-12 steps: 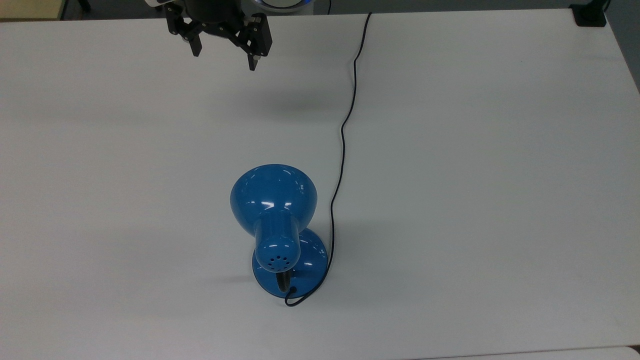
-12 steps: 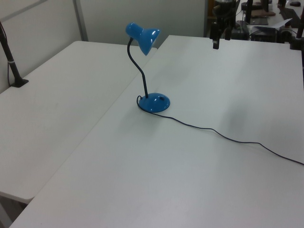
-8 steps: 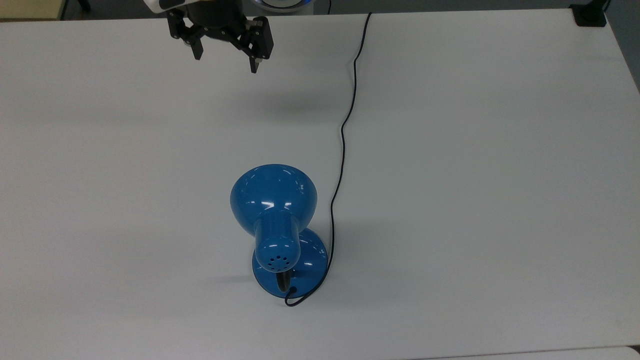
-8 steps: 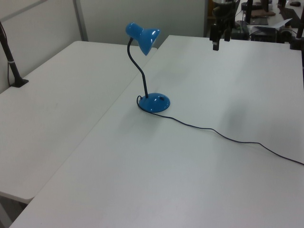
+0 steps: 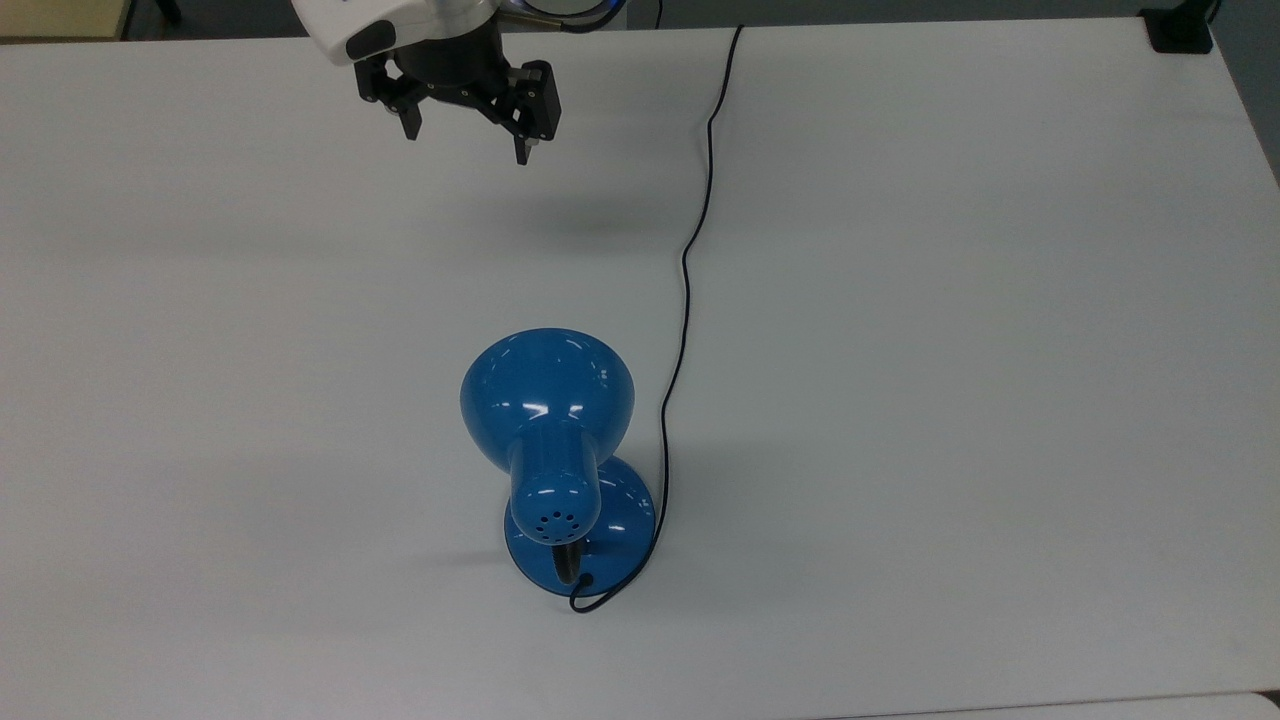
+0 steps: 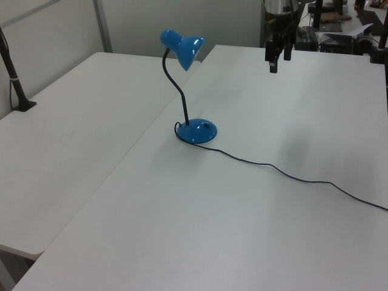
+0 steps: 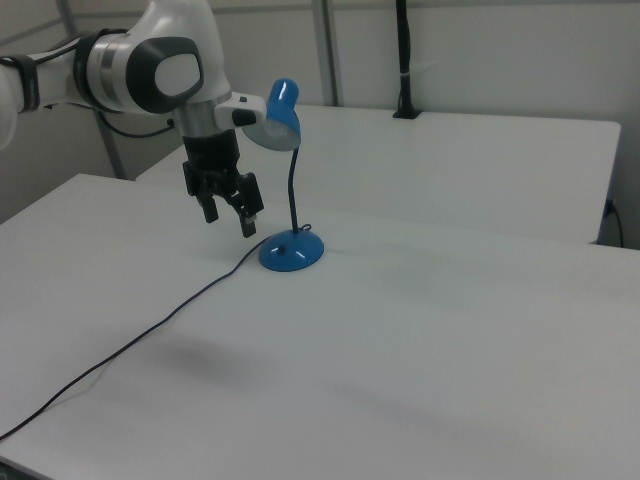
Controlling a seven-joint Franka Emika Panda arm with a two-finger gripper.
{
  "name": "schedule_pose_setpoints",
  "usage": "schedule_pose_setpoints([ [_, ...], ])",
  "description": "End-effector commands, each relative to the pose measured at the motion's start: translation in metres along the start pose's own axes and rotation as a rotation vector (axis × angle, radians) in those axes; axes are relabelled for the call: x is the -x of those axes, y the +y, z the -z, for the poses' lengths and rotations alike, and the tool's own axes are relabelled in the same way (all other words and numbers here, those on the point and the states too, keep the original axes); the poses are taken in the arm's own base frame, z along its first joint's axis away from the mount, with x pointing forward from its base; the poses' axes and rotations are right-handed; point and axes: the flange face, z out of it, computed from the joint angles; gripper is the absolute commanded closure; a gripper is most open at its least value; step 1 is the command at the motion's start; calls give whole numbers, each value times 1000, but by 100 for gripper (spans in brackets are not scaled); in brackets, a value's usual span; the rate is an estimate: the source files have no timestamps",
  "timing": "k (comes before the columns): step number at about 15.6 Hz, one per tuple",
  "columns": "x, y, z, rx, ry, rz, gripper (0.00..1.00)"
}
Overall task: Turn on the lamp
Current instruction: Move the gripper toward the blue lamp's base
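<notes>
The blue lamp stands on the white table, its bell shade over its round base in the top view. The left view shows the shade bent over on a black neck above the base. No glow shows under the shade. Its thin black cord runs from the base to the table's far edge. My gripper hangs open and empty in the air, far from the lamp toward the top view's upper left. In the right view the gripper hovers just to the left of the base.
A black clamp sits at the top view's upper right table corner. In the left view a second white table adjoins on the left, with a black post clamped to it. The cord snakes across the table.
The gripper has come down and slightly rightward in the top view, nearer the lamp, still open. The lamp and its cord have not moved.
</notes>
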Motion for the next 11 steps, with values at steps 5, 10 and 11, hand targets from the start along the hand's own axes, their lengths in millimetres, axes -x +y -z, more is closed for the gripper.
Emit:
schedule_pose_setpoints([
  [5, -13, -9, 0, 2, 22, 13, 0],
  [10, -31, -34, -19, 0, 26, 49, 0],
  [11, -36, -41, -21, -1, 54, 57, 0],
])
